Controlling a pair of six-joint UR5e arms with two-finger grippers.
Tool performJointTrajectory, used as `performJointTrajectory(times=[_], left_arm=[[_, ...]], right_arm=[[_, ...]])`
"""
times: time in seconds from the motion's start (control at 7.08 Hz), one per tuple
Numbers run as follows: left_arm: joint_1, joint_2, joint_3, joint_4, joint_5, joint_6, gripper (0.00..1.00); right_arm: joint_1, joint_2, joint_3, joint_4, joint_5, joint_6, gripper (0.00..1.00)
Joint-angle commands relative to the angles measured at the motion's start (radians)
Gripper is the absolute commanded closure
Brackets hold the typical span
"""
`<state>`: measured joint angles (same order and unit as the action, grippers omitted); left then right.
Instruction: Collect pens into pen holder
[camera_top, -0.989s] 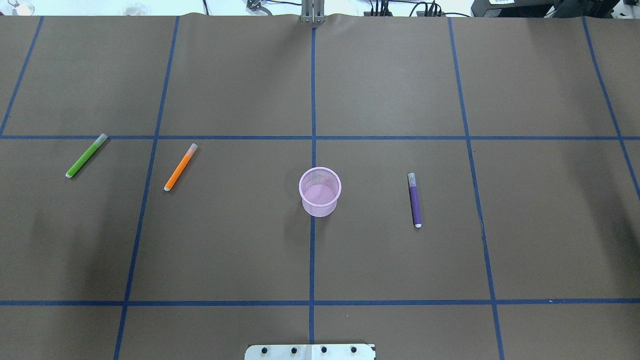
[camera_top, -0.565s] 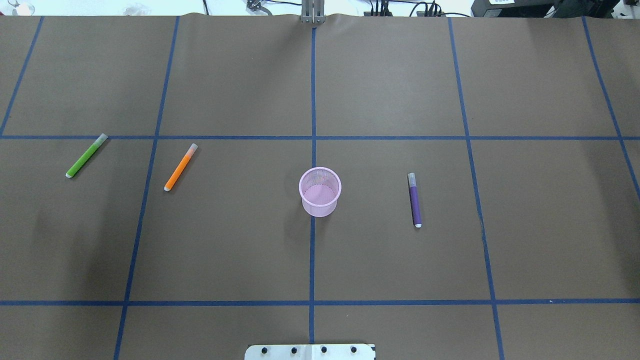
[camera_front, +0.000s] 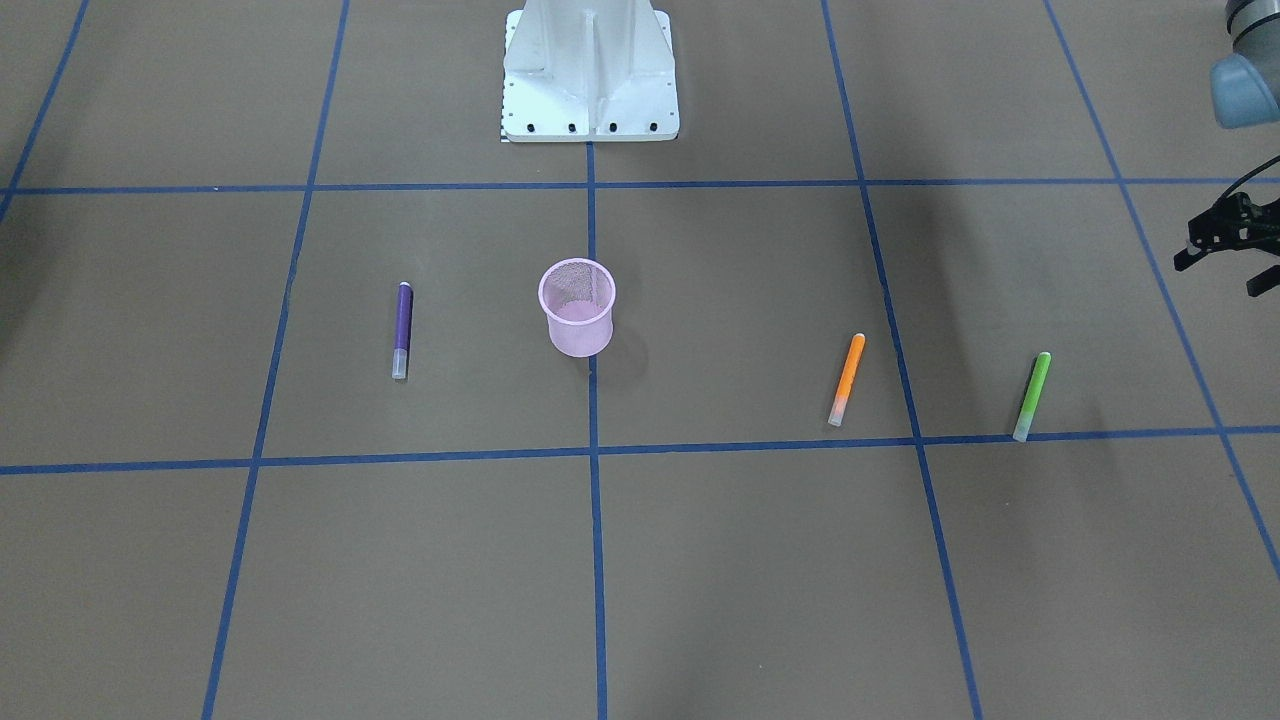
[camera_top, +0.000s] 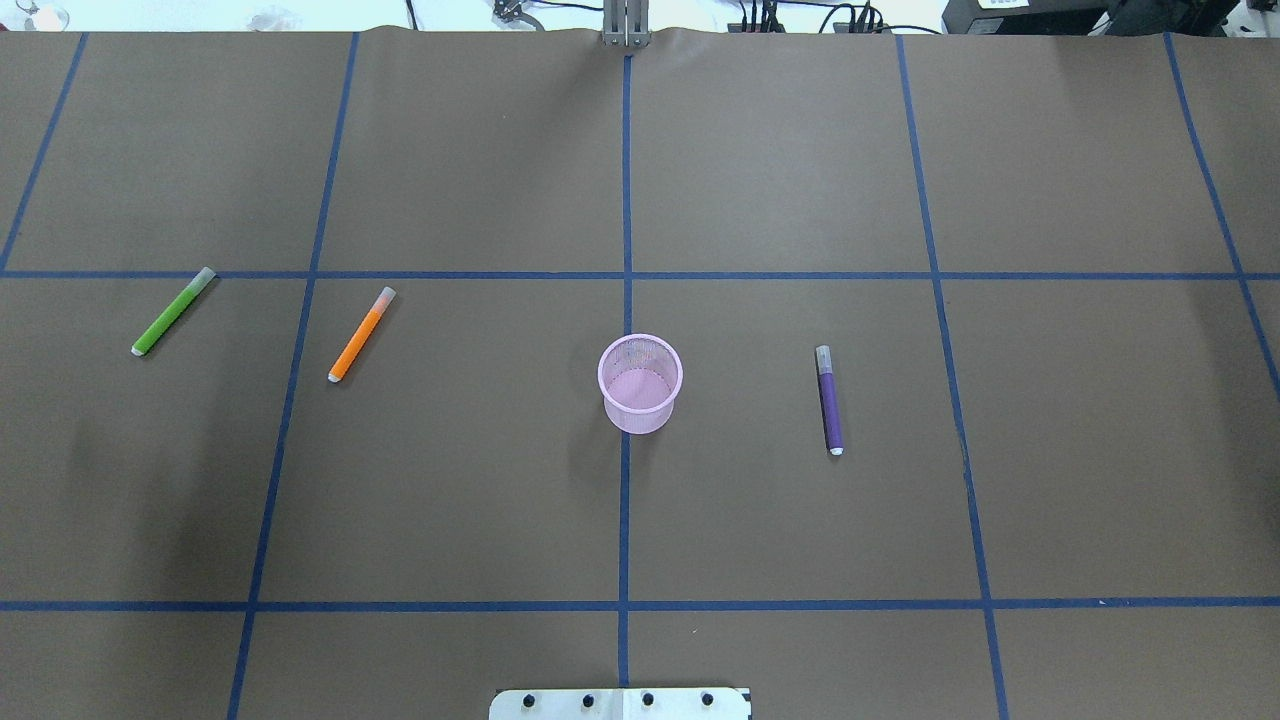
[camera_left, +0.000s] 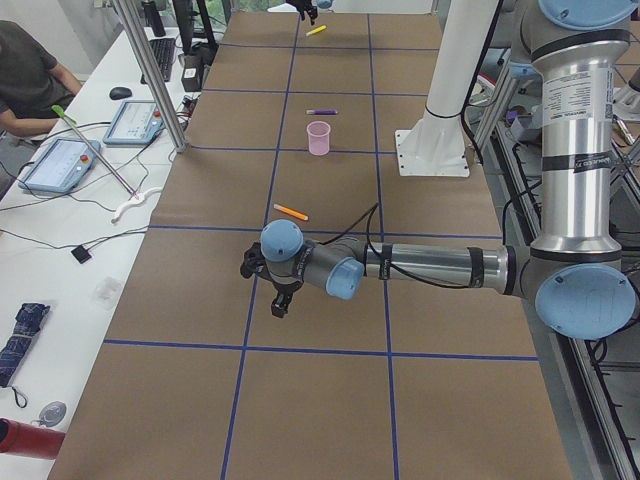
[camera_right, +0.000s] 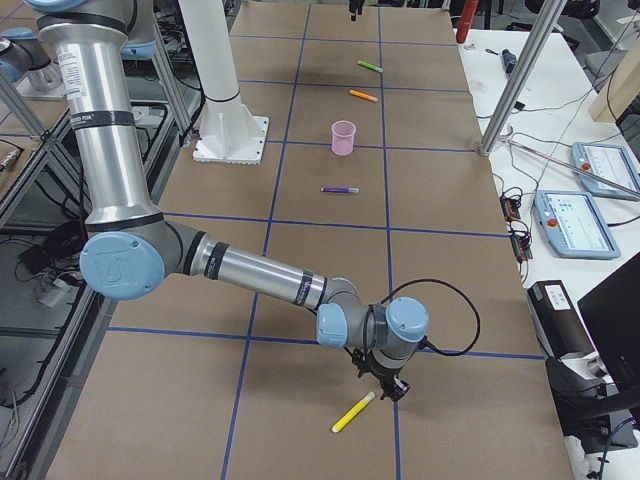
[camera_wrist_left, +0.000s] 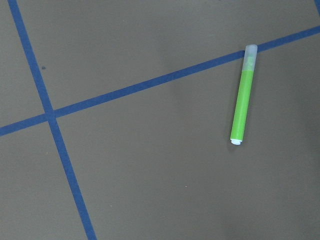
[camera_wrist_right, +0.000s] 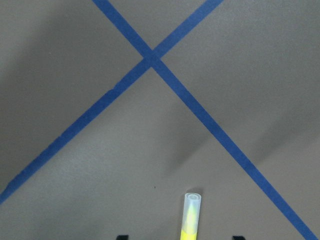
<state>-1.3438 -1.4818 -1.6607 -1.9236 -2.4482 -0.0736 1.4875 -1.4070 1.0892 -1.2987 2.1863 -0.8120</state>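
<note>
Nearest, the right claw (camera_right: 385, 385) hangs spread and empty just over a yellow pen (camera_right: 353, 412) lying on the table (camera_right: 300, 400). Farther along lie a purple pen (camera_right: 340, 189), the empty pink cup (camera_right: 344, 137), an orange pen (camera_right: 363, 96) and a green pen (camera_right: 370, 67). The left claw (camera_front: 1217, 280), seemingly spread, hovers near the green pen. This is likely the first pickup: lower, straddle the pen, close.

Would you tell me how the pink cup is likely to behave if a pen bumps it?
The pink cup is thin open mesh, so it is probably light and would slide or tip easily. It narrows toward its base and stands free on the table, which likely worsens tipping.
</note>
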Motion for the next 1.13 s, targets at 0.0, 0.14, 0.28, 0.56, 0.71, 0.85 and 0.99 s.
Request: performJointTrajectory(times=[0.0,0.14,0.28,0.56,0.71,0.85,0.99], left_arm=[[-0.002,0.0,-0.001,0.0,0.0,0.0,0.0],[0.0,0.002,-0.001,0.0,0.0,0.0,0.0],[0.0,0.002,-0.002,-0.002,0.0,0.0,0.0],[0.0,0.002,-0.002,-0.002,0.0,0.0,0.0],[0.0,0.002,-0.001,0.0,0.002,0.0,0.0],[-0.002,0.002,-0.001,0.0,0.002,0.0,0.0],[0.0,0.002,-0.001,0.0,0.003,0.002,0.0]], right_arm=[[-0.004,0.01,-0.049,0.019,-0.023,-0.004,0.26],[-0.016,0.017,-0.069,0.019,-0.026,0.001,0.26],[-0.018,0.016,-0.086,0.019,-0.026,0.008,0.27],[-0.055,0.017,-0.101,0.021,-0.037,0.005,0.32],[-0.058,0.017,-0.106,0.019,-0.048,0.004,0.33],[-0.065,0.017,-0.106,0.021,-0.063,0.002,0.34],[-0.067,0.019,-0.106,0.021,-0.094,0.002,0.35]])
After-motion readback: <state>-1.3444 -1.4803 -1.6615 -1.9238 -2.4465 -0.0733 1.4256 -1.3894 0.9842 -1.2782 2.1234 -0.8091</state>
